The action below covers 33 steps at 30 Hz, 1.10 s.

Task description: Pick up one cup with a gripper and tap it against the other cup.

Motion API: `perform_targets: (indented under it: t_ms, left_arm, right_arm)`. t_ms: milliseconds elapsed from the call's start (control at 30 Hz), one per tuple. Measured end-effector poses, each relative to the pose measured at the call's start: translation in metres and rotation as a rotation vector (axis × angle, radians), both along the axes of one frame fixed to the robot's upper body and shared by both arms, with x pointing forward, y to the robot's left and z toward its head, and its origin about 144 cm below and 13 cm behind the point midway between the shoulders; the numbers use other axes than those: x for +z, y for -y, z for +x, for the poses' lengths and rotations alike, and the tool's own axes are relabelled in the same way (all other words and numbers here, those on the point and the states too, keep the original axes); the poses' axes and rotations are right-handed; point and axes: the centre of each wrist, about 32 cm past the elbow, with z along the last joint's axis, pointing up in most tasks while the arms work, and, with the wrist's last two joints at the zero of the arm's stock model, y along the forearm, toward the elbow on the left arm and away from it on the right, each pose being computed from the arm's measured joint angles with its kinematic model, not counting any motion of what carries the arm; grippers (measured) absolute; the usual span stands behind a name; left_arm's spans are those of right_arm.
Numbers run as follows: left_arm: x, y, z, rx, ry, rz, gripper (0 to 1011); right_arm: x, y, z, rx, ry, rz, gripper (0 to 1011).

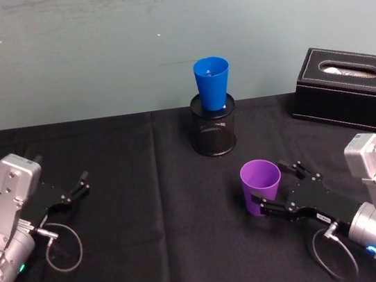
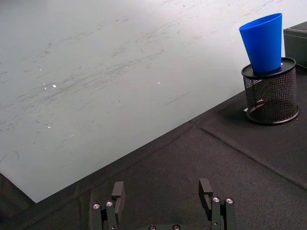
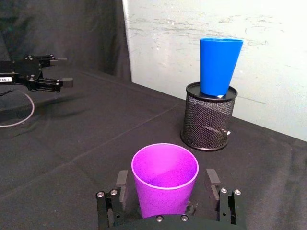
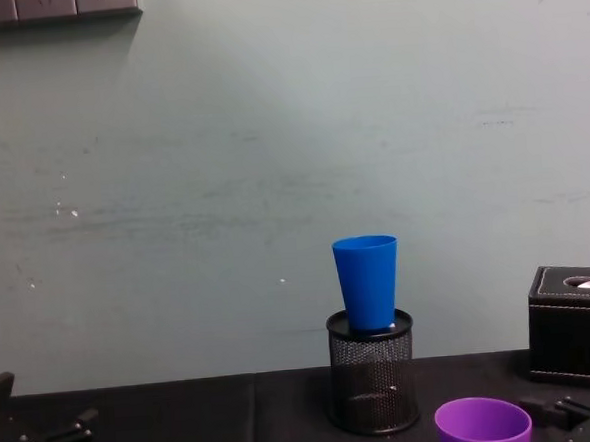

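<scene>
In the head view the right gripper (image 1: 276, 187) lies low over the black tablecloth (image 1: 142, 260) at the near right, its fingers spread wide to either side of the purple cup (image 1: 261, 185). The cup stands upright: mouth up, narrow base on the cloth, long axis vertical. Behind it and well apart, the blue cup (image 1: 212, 81) sits mouth up on the upturned black mesh pen holder (image 1: 214, 134). The left gripper (image 1: 80, 184) rests at the near left, far from both cups.

The right wrist view shows the purple cup between the two fingers (image 3: 121, 180), a slim gap on each side — no grip on it can be seen.

The left wrist view shows the left gripper's fingers apart, nothing between them.

In the chest view the purple cup's rim sits at the bottom edge, right of the holder
</scene>
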Motion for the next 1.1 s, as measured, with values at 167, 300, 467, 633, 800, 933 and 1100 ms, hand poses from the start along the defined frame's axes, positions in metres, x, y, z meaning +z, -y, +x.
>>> perform_targets:
  t_ms: [167,300,467,633,800,933,1100]
  left_arm:
    - [0.0,0.0,0.0,0.0,0.0,0.0,1011]
    - [0.0,0.0,0.0,0.0,0.0,0.0,1011]
    - [0.0,0.0,0.0,0.0,0.0,0.0,1011]
    - [0.0,0.0,0.0,0.0,0.0,0.0,1012]
    - [0.0,0.0,0.0,0.0,0.0,0.0,1012]
    - [0.0,0.0,0.0,0.0,0.0,0.0,1011]
    - [0.0,0.0,0.0,0.0,0.0,0.0,1011]
  right_arm:
    - [-0.001,-0.002,0.004,0.004,-0.002,-0.001,1003]
    - [-0.002,-0.004,0.008,0.009,0.0,-0.005,1003]
    - [-0.004,-0.007,0.014,0.018,0.002,-0.007,1003]
    - [-0.005,-0.01,0.017,0.03,0.0,-0.006,1003]
    - [-0.008,-0.012,0.019,0.031,-0.006,-0.005,1003]
    - [-0.009,-0.012,0.02,0.028,-0.008,-0.004,1003]
    - [-0.009,-0.012,0.02,0.027,-0.008,-0.005,1003]
